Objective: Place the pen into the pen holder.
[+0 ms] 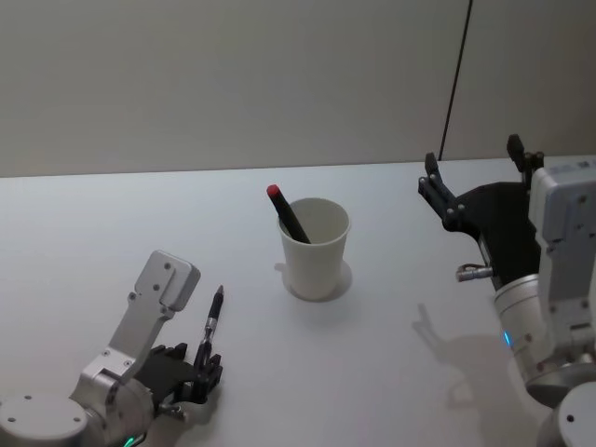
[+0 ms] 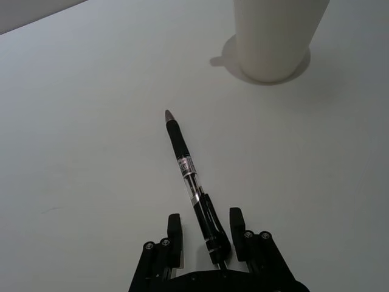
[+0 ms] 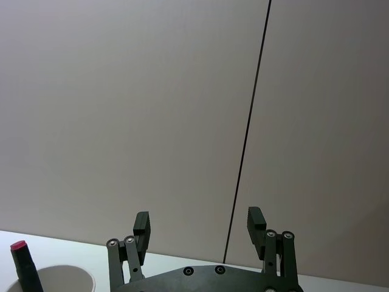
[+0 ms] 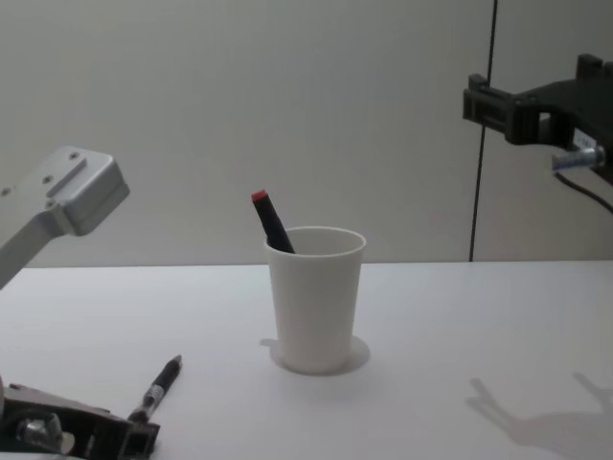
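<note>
A black pen [image 1: 213,321] lies on the white table left of the pen holder [image 1: 317,250], a white paper cup. My left gripper [image 1: 207,365] sits low at the pen's rear end. In the left wrist view the pen [image 2: 185,170] points past the left side of the pen holder [image 2: 276,36], and the left gripper [image 2: 205,230] is open, one finger on each side of the barrel. A black marker with a red cap [image 1: 286,210] leans inside the cup. My right gripper [image 1: 472,160] hangs open and empty, raised at the right.
The white table [image 1: 84,223] stretches out bare around the cup, with a plain wall behind it. In the chest view the pen [image 4: 159,383] lies left of the cup [image 4: 316,299], and the right gripper [image 4: 500,107] is high at the right.
</note>
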{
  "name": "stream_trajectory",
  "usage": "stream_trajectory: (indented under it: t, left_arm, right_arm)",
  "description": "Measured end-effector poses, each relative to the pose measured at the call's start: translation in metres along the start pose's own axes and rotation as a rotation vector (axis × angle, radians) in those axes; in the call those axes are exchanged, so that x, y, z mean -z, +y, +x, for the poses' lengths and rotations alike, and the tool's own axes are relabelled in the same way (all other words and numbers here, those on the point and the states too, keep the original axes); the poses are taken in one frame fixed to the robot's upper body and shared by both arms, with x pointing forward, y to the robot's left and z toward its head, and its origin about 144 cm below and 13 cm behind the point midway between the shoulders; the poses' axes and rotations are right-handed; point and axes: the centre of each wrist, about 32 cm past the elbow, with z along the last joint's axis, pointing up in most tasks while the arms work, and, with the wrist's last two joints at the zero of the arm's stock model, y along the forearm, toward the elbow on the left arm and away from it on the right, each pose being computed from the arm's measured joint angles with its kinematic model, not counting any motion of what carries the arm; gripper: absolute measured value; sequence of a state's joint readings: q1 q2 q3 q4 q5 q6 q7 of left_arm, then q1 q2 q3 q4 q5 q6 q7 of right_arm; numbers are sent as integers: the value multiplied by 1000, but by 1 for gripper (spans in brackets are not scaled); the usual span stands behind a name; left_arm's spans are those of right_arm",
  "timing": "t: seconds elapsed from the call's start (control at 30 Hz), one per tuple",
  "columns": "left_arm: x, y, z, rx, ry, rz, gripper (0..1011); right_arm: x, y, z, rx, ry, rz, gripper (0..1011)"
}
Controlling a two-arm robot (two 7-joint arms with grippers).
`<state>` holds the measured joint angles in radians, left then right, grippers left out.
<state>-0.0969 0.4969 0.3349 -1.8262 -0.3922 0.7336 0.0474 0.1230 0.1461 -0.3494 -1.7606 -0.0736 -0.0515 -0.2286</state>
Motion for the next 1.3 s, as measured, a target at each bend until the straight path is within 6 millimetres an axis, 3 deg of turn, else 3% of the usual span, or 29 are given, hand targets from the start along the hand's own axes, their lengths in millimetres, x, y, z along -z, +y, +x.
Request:
stream_trajectory:
  t: [0.37, 0.77, 1.3]
  left_arm:
    - [-1, 2, -4, -9, -38, -4, 435]
    - [-4, 2, -10, -6, -83, -14, 190]
    - [-8, 1, -11, 2, -97, -43, 184]
  right_arm:
    - [0, 0, 0, 0, 0, 0, 1001]
    - [0, 0, 0, 0, 0, 0, 1001]
    - [0, 0, 0, 0, 0, 0, 1001]
